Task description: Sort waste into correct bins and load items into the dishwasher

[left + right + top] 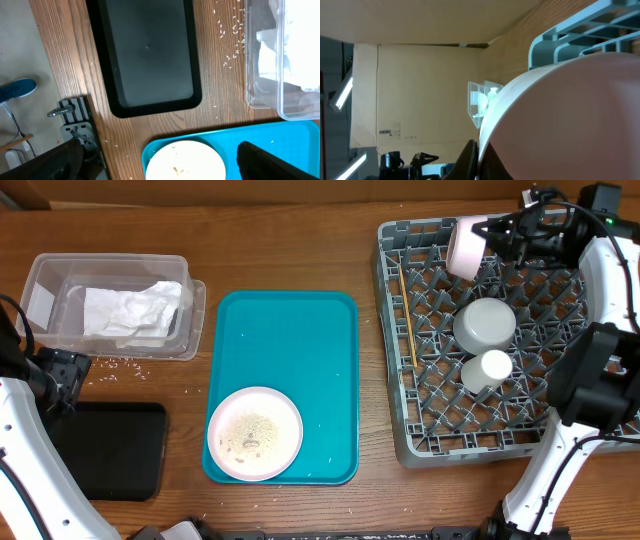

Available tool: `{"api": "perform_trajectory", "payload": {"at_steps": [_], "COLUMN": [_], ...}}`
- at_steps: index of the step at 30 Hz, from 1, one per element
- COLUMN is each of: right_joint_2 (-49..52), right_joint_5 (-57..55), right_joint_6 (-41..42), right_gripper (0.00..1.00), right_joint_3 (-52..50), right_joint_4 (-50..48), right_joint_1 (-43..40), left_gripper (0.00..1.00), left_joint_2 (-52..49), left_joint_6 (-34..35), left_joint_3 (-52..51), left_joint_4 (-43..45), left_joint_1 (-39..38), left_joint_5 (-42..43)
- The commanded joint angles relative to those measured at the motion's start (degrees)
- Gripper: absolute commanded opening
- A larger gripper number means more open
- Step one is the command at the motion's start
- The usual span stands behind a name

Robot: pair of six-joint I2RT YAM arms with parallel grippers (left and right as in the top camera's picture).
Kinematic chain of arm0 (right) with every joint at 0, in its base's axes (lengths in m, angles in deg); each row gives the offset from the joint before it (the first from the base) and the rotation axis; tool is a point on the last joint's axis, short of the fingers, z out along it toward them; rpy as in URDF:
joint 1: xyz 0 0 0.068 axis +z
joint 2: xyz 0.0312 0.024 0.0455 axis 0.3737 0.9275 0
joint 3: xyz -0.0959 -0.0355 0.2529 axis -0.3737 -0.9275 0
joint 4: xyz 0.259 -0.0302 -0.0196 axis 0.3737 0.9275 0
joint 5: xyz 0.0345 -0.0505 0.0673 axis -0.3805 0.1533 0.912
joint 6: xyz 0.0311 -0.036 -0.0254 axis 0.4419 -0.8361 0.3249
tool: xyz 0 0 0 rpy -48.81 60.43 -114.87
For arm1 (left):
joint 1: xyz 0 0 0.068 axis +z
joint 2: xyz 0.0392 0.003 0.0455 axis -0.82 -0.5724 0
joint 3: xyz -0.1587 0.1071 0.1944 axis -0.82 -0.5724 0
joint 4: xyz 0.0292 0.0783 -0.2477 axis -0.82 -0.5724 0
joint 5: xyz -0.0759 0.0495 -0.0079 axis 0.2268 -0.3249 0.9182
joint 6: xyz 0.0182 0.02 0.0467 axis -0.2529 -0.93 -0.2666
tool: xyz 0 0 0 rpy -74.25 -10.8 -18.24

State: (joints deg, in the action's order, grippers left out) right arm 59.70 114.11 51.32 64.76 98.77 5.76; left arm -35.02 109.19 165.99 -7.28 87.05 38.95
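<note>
The right gripper (488,230) pinches the smooth, rounded pale pink bowl (464,248), tipped on edge over a corner of the grey lattice rack (430,435). The left gripper (62,372) is spread wide and empty. A flat matte black tray (150,60) and scattered rice grains (232,45) lie near its fingers.

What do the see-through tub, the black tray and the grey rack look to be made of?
Tub: probably clear plastic. The napkins show through its glossy walls.
Black tray: looks like plastic, given its dull sheen and moulded rounded corners, though the pictures leave that open.
Rack: seemingly matte grey plastic, moulded as one lattice with upright pegs.
</note>
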Motion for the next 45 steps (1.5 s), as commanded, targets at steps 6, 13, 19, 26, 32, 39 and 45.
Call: {"api": "perform_trajectory", "payload": {"at_steps": [6,13,19,26,32,39,45], "right_joint_2": [-0.7,-0.3,-0.3,-0.7,-2.3,-6.2,-4.9], "right_joint_5": [1.6,-3.9,-11.9,-16.0,-19.5,-32.2,-51.0], "right_joint_6": [1.4,5.7,7.0,6.9,4.9,-2.8,-2.7], "right_gripper": [0.04,0.04,0.07,0.27,0.42,0.40,0.12], "right_joint_3": [0.1,0.1,0.1,4.3,14.0,17.8,17.1], "right_joint_4": [-1.8,-1.9,-0.5,3.8,12.5,23.5,19.9], "right_joint_1": [2.0,1.9,0.3,-4.8,-10.0,-6.7,2.8], "left_gripper": [1.00,1.00,1.00,1.00,1.00,1.00,1.00], "left_joint_2": [-0.1,-0.1,-0.1,-0.1,-0.1,-0.1,-0.1], "left_joint_6": [0.8,0.8,0.8,0.8,0.8,0.8,0.8], "left_joint_3": [0.7,0.7,0.7,0.7,0.7,0.7,0.7], "left_joint_4": [0.1,0.1,0.1,0.1,0.0,0.0,0.1], "left_joint_1": [-0.2,-0.2,-0.2,-0.2,-0.2,-0.2,-0.2], "left_joint_5": [-0.2,-0.2,-0.2,-0.2,-0.2,-0.2,-0.2]}}
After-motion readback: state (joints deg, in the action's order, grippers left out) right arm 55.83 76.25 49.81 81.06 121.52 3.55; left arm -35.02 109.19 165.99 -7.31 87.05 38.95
